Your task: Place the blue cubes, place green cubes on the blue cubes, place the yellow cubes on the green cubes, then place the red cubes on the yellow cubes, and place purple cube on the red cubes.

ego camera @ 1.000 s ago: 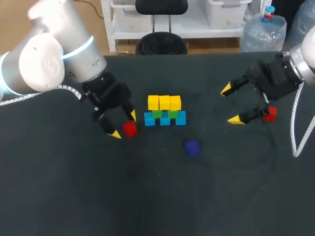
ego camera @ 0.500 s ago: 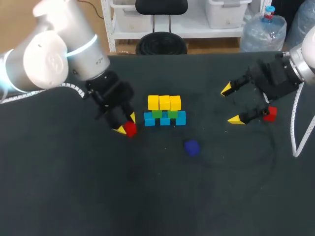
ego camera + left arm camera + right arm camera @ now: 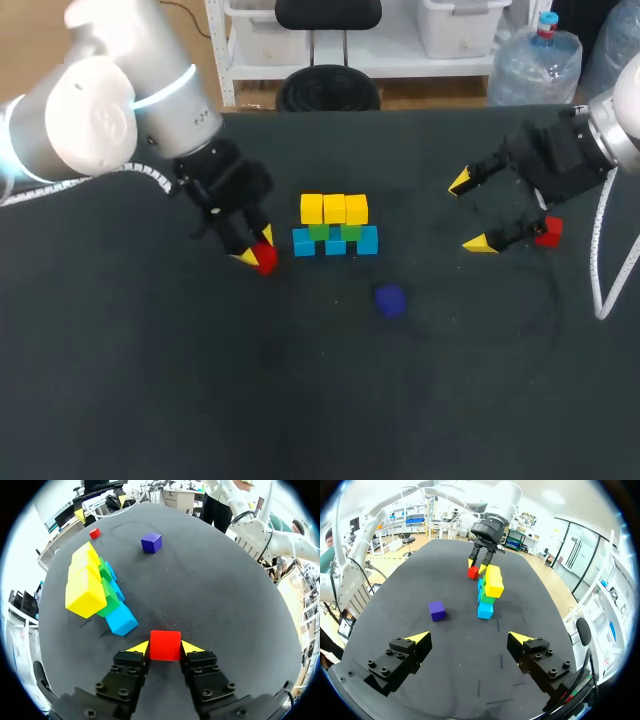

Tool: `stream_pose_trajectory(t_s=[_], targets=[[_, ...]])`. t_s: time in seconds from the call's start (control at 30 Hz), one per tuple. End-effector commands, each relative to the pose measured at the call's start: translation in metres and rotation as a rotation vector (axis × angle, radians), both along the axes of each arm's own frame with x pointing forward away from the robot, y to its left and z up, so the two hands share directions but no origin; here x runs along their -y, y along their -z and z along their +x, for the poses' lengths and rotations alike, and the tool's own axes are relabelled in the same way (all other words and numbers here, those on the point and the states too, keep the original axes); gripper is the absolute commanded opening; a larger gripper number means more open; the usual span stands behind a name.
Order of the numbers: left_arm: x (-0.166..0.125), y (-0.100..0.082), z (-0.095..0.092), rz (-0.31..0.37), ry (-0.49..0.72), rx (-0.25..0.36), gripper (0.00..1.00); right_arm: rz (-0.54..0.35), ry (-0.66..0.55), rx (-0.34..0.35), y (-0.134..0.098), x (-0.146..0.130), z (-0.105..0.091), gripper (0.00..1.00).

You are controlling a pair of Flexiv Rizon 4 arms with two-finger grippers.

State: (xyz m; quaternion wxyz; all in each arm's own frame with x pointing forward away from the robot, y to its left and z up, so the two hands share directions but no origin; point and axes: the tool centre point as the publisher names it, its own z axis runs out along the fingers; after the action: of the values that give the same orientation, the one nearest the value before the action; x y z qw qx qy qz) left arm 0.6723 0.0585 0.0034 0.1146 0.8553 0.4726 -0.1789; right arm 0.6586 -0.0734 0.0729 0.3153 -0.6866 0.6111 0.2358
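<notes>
A stack stands mid-table: three yellow cubes (image 3: 334,209) on green cubes (image 3: 335,232) on blue cubes (image 3: 335,243). To its left my left gripper (image 3: 256,248) is shut on a red cube (image 3: 265,259). In the left wrist view both yellow tips press the sides of the red cube (image 3: 165,645), which sits on the table beside the blue cubes (image 3: 121,620). My right gripper (image 3: 470,212) stands wide open at the right, with nothing between its fingers. Behind it lies a second red cube (image 3: 548,231). The purple cube (image 3: 390,299) rests in front of the stack.
A grey cable (image 3: 600,260) hangs from my right arm at the table's right edge. The table's back edge runs close behind both arms. From the right wrist, the purple cube (image 3: 437,610) lies ahead, short of the stack (image 3: 490,587).
My left gripper closed from wide open onto the red cube and shifted slightly towards the back. The right arm, the stack and the purple cube have not moved.
</notes>
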Motion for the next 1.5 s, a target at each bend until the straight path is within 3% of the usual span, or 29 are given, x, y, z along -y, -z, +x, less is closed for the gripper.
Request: stream_pose_trajectory(t_s=[0.03, 0.43, 0.63, 0.9, 1.03, 1.2, 1.5], targets=[[-0.003, -0.011, -0.006, 0.011, -0.018, 0.009, 0.00, 0.002, -0.001, 0.000, 0.001, 0.000, 0.001, 1.00], [-0.014, -0.065, -0.002, 0.060, -0.136, 0.033, 0.00, 0.002, -0.001, 0.000, 0.001, 0.000, 0.001, 1.00], [-0.018, -0.099, 0.000, 0.042, -0.226, 0.041, 0.00, 0.002, -0.001, 0.000, 0.001, 0.000, 0.001, 1.00], [-0.010, -0.139, 0.005, -0.040, -0.327, 0.077, 0.00, 0.002, -0.001, 0.000, 0.001, 0.000, 0.001, 1.00], [-0.001, -0.145, 0.009, -0.029, -0.363, 0.107, 0.00, 0.002, -0.001, 0.000, 0.001, 0.000, 0.001, 1.00], [0.014, -0.145, 0.010, 0.008, -0.391, 0.100, 0.00, 0.002, -0.001, 0.000, 0.001, 0.000, 0.001, 1.00], [0.036, -0.141, 0.013, -0.037, -0.459, 0.053, 0.00, 0.002, -0.001, 0.000, 0.001, 0.000, 0.001, 1.00]])
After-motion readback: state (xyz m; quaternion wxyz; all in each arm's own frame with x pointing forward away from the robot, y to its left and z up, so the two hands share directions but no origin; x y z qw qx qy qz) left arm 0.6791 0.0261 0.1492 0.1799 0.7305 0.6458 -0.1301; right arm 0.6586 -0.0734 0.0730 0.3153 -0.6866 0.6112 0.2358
